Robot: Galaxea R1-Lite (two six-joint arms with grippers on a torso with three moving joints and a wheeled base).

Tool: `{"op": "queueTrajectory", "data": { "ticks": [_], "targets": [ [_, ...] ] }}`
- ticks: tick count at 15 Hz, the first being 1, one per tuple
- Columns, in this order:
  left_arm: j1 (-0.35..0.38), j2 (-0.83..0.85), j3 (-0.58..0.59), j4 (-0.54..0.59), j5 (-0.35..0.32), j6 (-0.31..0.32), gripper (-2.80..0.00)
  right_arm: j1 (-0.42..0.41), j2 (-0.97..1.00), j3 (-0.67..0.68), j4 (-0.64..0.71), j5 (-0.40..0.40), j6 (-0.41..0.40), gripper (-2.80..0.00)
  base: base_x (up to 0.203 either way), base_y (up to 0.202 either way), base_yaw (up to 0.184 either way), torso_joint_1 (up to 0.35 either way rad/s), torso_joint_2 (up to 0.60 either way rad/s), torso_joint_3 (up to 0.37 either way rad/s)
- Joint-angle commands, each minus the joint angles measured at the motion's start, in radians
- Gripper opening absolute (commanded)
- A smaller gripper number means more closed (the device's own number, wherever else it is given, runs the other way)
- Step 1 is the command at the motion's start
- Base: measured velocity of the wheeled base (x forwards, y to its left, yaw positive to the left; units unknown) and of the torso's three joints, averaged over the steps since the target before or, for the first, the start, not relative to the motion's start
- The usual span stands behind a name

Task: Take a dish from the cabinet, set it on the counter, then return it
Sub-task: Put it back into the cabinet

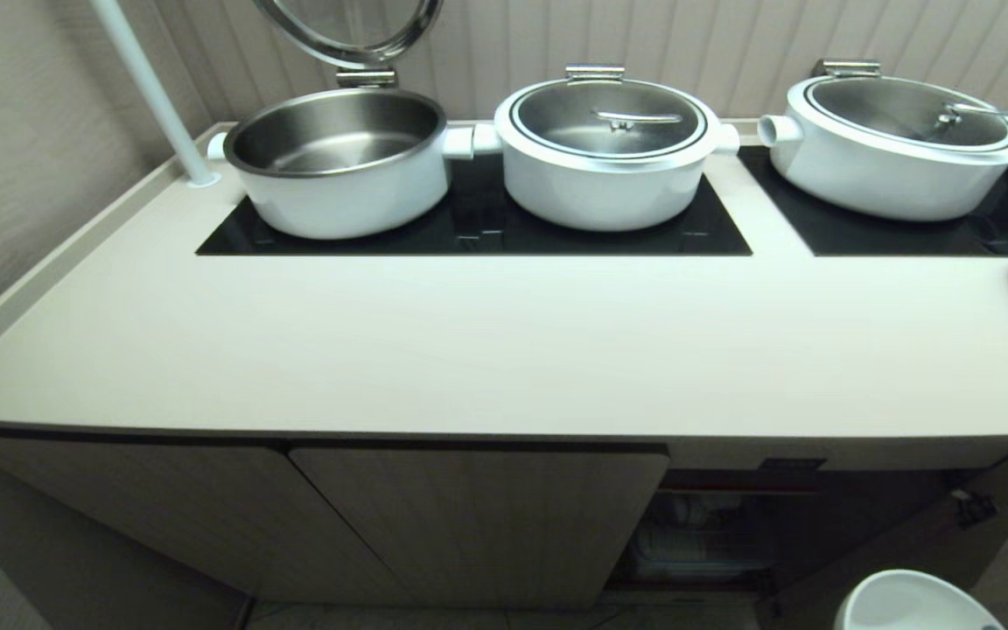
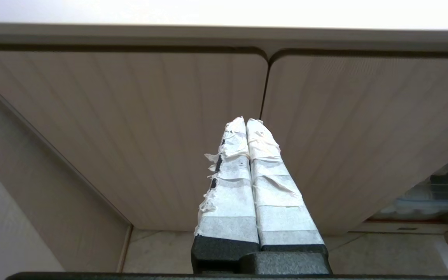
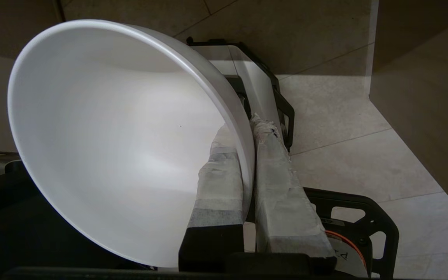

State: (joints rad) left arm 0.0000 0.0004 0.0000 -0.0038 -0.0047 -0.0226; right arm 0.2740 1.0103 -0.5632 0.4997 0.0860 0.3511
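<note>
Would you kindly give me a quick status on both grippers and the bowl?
Right gripper shut on the bowl rim, low beside the open cabinet. Left gripper shut, empty, facing closed doors. Counter front bare; pots sit at the back.

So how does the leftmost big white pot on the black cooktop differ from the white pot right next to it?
The leftmost white pot has its lid swung up, showing a bare steel inside; the middle white pot is covered by a glass lid with a handle. The left one stands nearer the counter's left end and the white pole. Both are round, white-walled, with stub handles, on the same black cooktop panel.
</note>
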Motion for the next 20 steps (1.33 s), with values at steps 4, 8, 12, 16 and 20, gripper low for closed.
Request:
{"op": "queueTrajectory", "data": {
  "ticks": [4,8,12,16,20],
  "targets": [
    [0.0,0.0,0.0,-0.001,0.0,0.0,-2.8,0.001,-0.009,0.008,0.003,0.003,0.002,-2.8,0.0,0.0,0.0,-0.157,0.34,0.174],
    [0.0,0.0,0.0,-0.001,0.0,0.0,-2.8,0.002,-0.012,0.014,0.007,0.003,0.002,-2.8,0.0,0.0,0.0,-0.171,0.37,0.192],
    [0.0,0.0,0.0,-0.001,0.0,0.0,-2.8,0.001,-0.01,0.019,0.005,0.003,0.002,-2.8,0.0,0.0,0.0,-0.229,0.5,0.268],
    [0.0,0.0,0.0,-0.001,0.0,0.0,-2.8,0.001,-0.009,0.017,0.007,0.001,0.002,-2.8,0.0,0.0,0.0,-0.248,0.54,0.29],
    [0.0,0.0,0.0,-0.001,0.0,0.0,-2.8,0.002,-0.007,0.015,0.013,0.001,0.002,-2.8,0.0,0.0,0.0,-0.23,0.52,0.287]
  ]
}}
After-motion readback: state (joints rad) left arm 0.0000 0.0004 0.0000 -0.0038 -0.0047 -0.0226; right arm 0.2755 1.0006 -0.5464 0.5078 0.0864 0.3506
